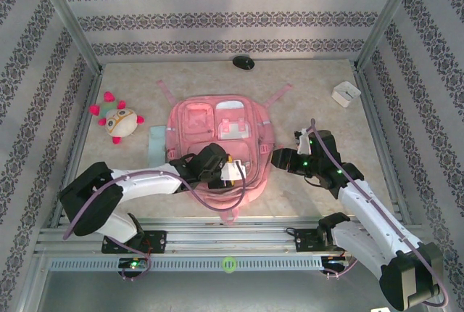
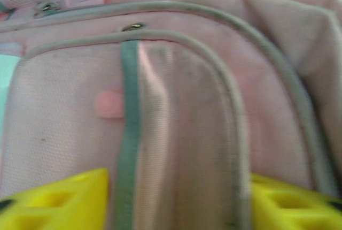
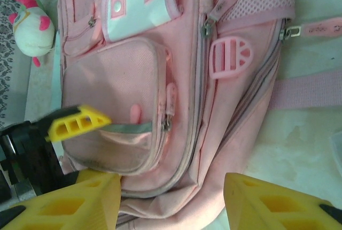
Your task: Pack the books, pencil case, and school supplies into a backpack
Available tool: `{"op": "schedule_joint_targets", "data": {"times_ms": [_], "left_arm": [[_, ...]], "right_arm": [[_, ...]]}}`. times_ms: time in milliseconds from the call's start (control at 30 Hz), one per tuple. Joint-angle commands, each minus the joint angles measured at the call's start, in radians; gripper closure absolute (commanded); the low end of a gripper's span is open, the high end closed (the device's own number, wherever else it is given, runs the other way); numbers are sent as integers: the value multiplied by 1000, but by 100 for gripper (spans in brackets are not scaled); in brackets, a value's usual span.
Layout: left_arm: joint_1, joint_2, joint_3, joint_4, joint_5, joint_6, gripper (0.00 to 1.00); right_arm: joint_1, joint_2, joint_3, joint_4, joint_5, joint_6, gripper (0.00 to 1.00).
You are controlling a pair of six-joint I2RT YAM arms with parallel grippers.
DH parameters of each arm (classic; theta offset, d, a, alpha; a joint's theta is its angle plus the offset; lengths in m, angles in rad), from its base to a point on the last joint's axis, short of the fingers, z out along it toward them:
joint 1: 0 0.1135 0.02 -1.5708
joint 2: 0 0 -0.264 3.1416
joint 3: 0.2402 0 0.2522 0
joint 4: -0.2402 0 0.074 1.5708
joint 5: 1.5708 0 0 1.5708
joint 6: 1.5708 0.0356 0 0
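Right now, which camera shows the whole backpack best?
The top external view: the backpack lies flat there with its straps in view. The right wrist view gives its front pockets and zips close up; the left wrist view is a blurred close-up of one pocket.

- The backpack (image 1: 190, 120) is large and pink, with paler panels, grey-edged zipped front pockets and a mesh side pocket. It lies flat, front up, at the table's middle, its straps splayed toward the far side.
- The pencil case (image 1: 156, 145) is a pale blue flat oblong, lying lengthwise near-to-far just beside the backpack's left edge.
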Motion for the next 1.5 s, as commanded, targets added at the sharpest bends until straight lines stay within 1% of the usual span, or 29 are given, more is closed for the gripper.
{"op": "schedule_joint_targets", "data": {"times_ms": [0, 67, 100, 233, 267, 300, 333, 367, 467, 533, 567, 633, 733, 800, 867, 967, 1067, 1200, 1300, 1367, 1467], "left_arm": [[4, -51, -18, 114, -11, -31, 63], [13, -113, -66, 175, 49, -64, 82], [25, -147, -88, 199, 92, -90, 87], [114, -261, -137, 241, 309, -184, 95], [140, -286, -146, 249, 355, -201, 96], [164, -306, -153, 254, 401, -213, 97], [178, -321, -158, 262, 420, -220, 97], [188, -333, -163, 265, 434, -221, 98], [203, -348, -162, 264, 464, -222, 99], [212, -346, -161, 264, 482, -225, 100], [215, -345, -161, 264, 487, -225, 100], [221, -344, -163, 270, 494, -225, 100], [227, -349, -167, 282, 498, -227, 100], [231, -354, -169, 284, 502, -226, 100], [236, -361, -173, 284, 506, -219, 100], [238, -368, -172, 280, 509, -207, 100], [241, -368, -175, 282, 511, -200, 100], [241, -371, -179, 285, 512, -189, 100], [241, -376, -176, 282, 509, -183, 100], [243, -379, -174, 276, 513, -180, 100], [243, -382, -174, 273, 523, -183, 100]], "right_arm": [[-7, -18, -6, 13, -10, -69, 46], [-13, -28, 0, 12, -7, -111, 46], [-19, -31, 4, 13, -10, -141, 46], [-41, -16, 38, 13, -25, -307, 46], [-55, -4, 47, 16, -47, -357, 45], [-76, 8, 49, 46, -69, -367, 45], [-93, 21, 47, 89, -95, -374, 44], [-102, 40, 48, 117, -134, -418, 45], [-101, 83, 80, 137, -169, -655, 45], [-103, 110, 95, 128, -189, -853, 44], [-102, 129, 101, 123, -187, -990, 44], [-106, 172, 117, 100, -182, -1195, 46], [-136, 279, 178, 24, -202, -1413, 47], [-139, 361, 239, -48, -197, -1548, 47], [-139, 433, 286, -72, -223, -1639, 47], [-139, 517, 336, -46, -302, -1716, 47], [-125, 600, 415, -101, -361, -1802, 47], [-97, 707, 516, -209, -279, -1924, 47], [-91, 792, 576, -262, -247, -1982, 48], [-91, 834, 606, -266, -239, -1992, 48], [-89, 886, 654, -280, -276, -1991, 48]]}}
